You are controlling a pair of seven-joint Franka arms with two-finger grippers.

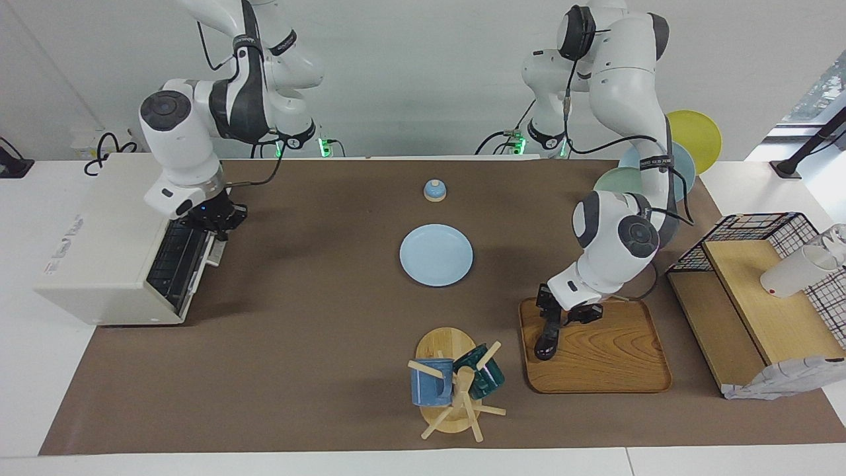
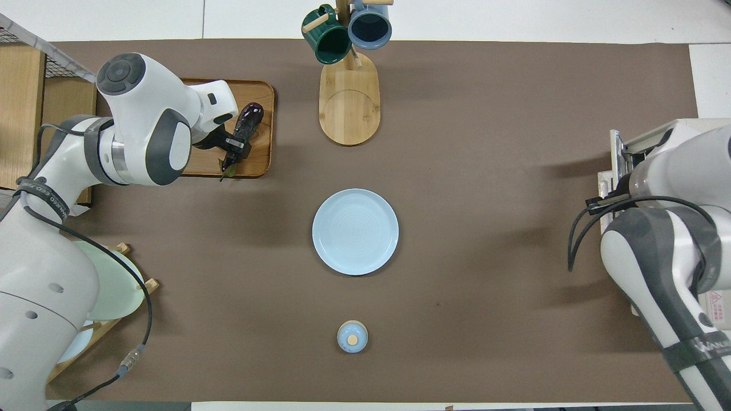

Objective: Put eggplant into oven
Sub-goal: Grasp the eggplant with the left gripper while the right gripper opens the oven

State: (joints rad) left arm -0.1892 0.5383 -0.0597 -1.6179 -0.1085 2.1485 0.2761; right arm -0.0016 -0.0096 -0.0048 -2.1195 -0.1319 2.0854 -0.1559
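Note:
The dark purple eggplant (image 1: 546, 337) lies on the wooden tray (image 1: 608, 360) at the left arm's end of the table; it also shows in the overhead view (image 2: 249, 119). My left gripper (image 1: 552, 316) is down on its stem half (image 2: 233, 147). The cream-white oven (image 1: 99, 251) stands at the right arm's end. Its door (image 1: 210, 252) is tilted partly open and the wire rack (image 1: 173, 259) shows inside. My right gripper (image 1: 217, 222) is at the door's top edge, on the handle. In the overhead view the right arm only partly hides that gripper.
A light blue plate (image 1: 436, 254) lies mid-table, with a small blue lidded pot (image 1: 434, 190) nearer the robots. A mug tree (image 1: 456, 383) stands beside the tray. A plate rack (image 1: 667, 172) and a wooden shelf with a wire basket (image 1: 760, 291) flank the left arm.

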